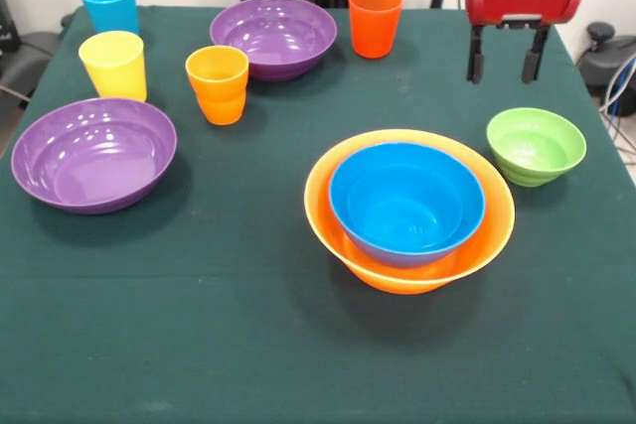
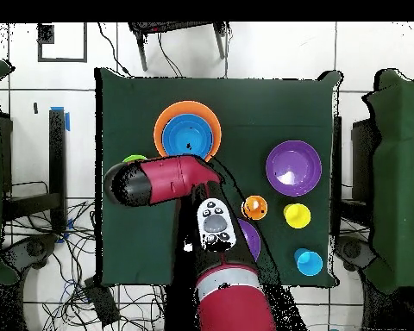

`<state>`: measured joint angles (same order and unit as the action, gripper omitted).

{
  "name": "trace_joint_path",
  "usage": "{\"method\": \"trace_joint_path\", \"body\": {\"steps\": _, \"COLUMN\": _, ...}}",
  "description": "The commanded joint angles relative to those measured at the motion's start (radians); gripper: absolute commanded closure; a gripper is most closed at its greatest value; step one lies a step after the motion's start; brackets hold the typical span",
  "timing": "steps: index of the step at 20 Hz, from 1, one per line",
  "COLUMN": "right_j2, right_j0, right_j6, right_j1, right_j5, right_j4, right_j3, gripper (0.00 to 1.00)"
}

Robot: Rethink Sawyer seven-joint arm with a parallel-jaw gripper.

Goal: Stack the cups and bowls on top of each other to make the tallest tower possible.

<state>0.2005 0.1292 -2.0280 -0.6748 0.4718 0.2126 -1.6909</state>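
My gripper (image 1: 505, 67) hangs open and empty at the back right, above the cloth and behind the small green bowl (image 1: 536, 146). A deep blue bowl (image 1: 406, 201) sits nested in the large orange bowl (image 1: 397, 280) at centre right. One purple bowl (image 1: 93, 154) lies at the left and another purple bowl (image 1: 273, 37) at the back. Standing upright are a light blue cup (image 1: 109, 4), a yellow cup (image 1: 113, 65), an orange cup (image 1: 217, 84) and a red-orange cup (image 1: 375, 20). From overhead, the arm (image 2: 163, 181) hides most of the green bowl (image 2: 134, 159).
A dark green cloth (image 1: 199, 335) covers the table. Seen from above, the blue bowl (image 2: 193, 134) in the orange bowl (image 2: 161, 129) lies far from the base. A purple bowl (image 2: 293, 167), orange cup (image 2: 254, 207), yellow cup (image 2: 297, 215) and light blue cup (image 2: 309, 262) stand to the right.
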Motion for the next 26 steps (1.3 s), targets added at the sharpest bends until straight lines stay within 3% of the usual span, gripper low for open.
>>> {"method": "trace_joint_path", "body": {"steps": 1, "right_j2": -0.039, "right_j0": -0.045, "right_j6": -0.119, "right_j1": 0.024, "right_j5": -0.131, "right_j4": 0.079, "right_j3": -0.105, "gripper": 0.00}}
{"method": "trace_joint_path", "body": {"steps": 6, "right_j2": -0.086, "right_j0": -0.098, "right_j6": -0.141, "right_j1": 0.045, "right_j5": -0.197, "right_j4": 0.065, "right_j3": -0.132, "gripper": 0.00}}
{"method": "trace_joint_path", "body": {"steps": 13, "right_j2": -0.166, "right_j0": -0.171, "right_j6": -0.137, "right_j1": 0.085, "right_j5": -0.198, "right_j4": 0.033, "right_j3": -0.088, "gripper": 0.00}}
{"method": "trace_joint_path", "body": {"steps": 26, "right_j2": -0.141, "right_j0": -0.147, "right_j6": -0.082, "right_j1": 0.114, "right_j5": -0.162, "right_j4": 0.000, "right_j3": -0.043, "gripper": 0.00}}
